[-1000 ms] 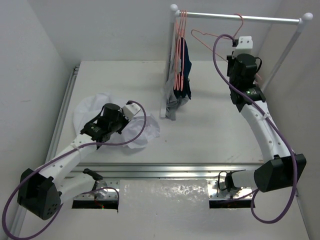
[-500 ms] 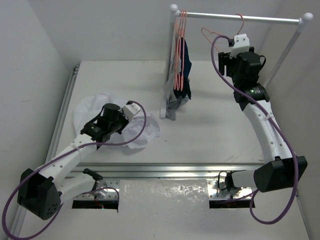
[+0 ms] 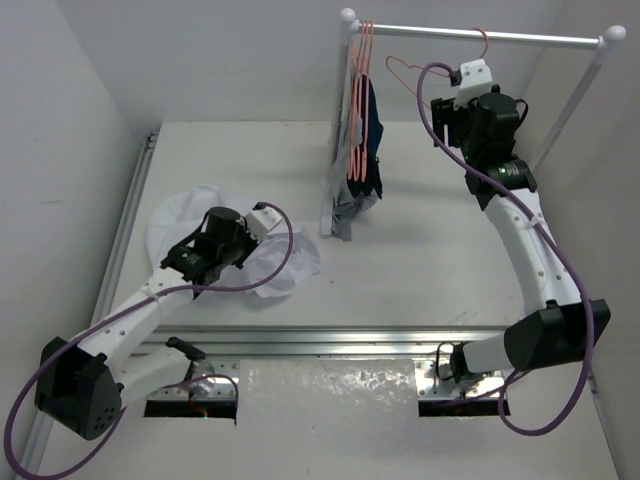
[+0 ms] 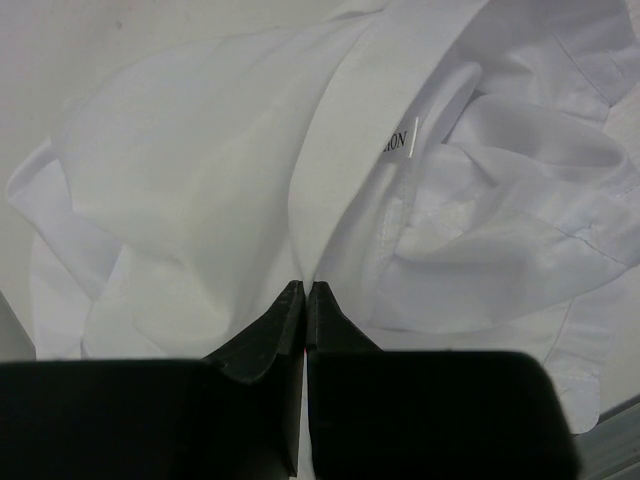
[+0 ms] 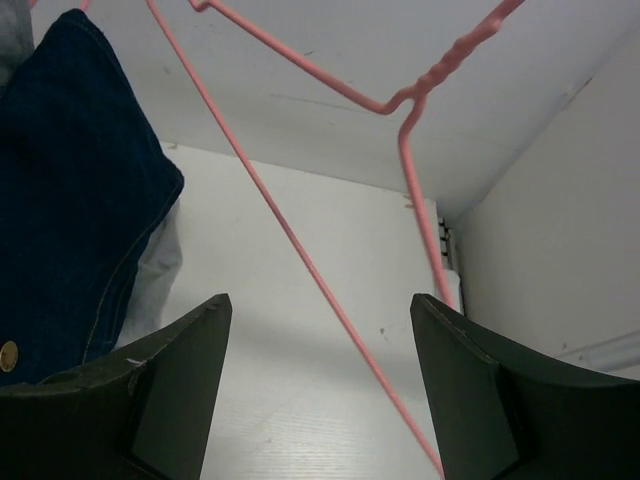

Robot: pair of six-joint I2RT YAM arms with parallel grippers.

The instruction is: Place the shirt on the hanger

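— Shirt (image 3: 175, 215): where do we have it?
— Crumpled in a heap on the table (image 3: 420, 260), left of the middle and about midway back. A label (image 4: 398, 140) on it shows in the left wrist view.
— And our left gripper (image 4: 305, 288)?
— Raised above the heap, fingers pressed together. A fold of the shirt runs right into the tips, so we seem to be pinching cloth, though the tips hide the spot itself.
— Farther out?
— Our right gripper (image 5: 320, 300) is up at the far side, just below the rail (image 3: 540, 40), with its fingers spread wide.
— Gripping the hanger (image 5: 295, 235)?
— No. One pink wire of it slants through the gap between the fingers, and they are not closed on it. Its hook sits over the rail.
— What else do we see back there?
— At the rail's left end, a bunch (image 3: 360, 80) of pink hangers carrying navy and grey garments (image 3: 368, 140). They hang near our hanger, to its left, and apart from it.
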